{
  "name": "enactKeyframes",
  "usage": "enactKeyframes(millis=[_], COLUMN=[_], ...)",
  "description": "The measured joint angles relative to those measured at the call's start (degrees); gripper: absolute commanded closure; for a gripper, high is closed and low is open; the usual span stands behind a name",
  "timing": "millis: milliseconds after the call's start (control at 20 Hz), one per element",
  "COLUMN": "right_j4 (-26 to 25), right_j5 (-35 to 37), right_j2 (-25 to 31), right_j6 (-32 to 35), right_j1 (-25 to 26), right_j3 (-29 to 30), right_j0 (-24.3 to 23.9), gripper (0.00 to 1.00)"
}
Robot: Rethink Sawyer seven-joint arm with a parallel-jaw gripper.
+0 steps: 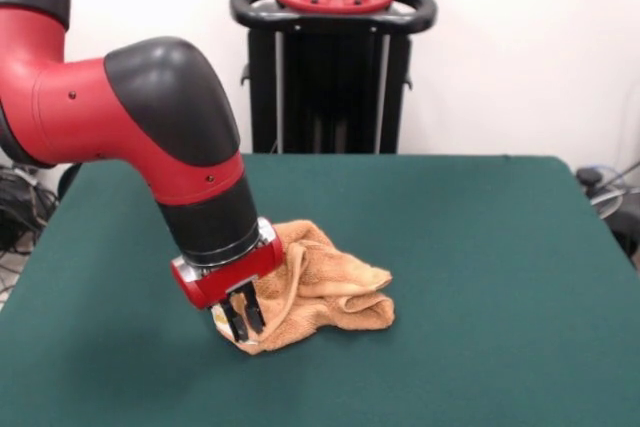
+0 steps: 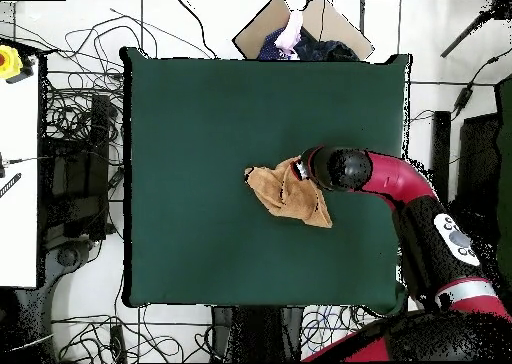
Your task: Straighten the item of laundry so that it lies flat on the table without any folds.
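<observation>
A red and black robot arm point(image 1: 150, 127) bends low over the green table point(image 1: 480, 277), its tool point(image 1: 241, 320) pressed down into the near corner of a crumpled orange-tan towel point(image 1: 325, 287); the two dark fingers point(image 1: 252, 313) stand close together with a fold of cloth bunched around them, so the tool looks clenched on the towel's edge, though the cloth hides the very tips; the towel sits on the felt in a rumpled heap, far from flat, with several thick folds rolled over one another and one rounded lobe pushed out to the side away from the arm; a pale scrap, perhaps a label, shows just beside the fingertips, too small to read; seen from overhead, the towel point(image 2: 290, 192) lies a little off the middle of the table point(image 2: 190, 130), toward the side where the arm point(image 2: 400, 185) reaches in, as an uneven wedge tapering to a point; the arm's black wrist covers one end of it; an open cardboard box point(image 2: 300, 25) with cloth inside stands past the table's far edge, and cables point(image 2: 70, 110) tangle across the floor beside it.
</observation>
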Motion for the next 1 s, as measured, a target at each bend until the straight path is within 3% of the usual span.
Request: enactKeyframes(millis=[600,1000], right_j4=[-0.01,0.18], right_j5=[-0.01,0.06], right_j2=[0.01,0.17], right_j6=[0.00,0.00], right_j1=[-0.53,-5.30], right_j3=[0.46,4.78], right_j0=[0.00,0.00], gripper=[1.00,1.00])
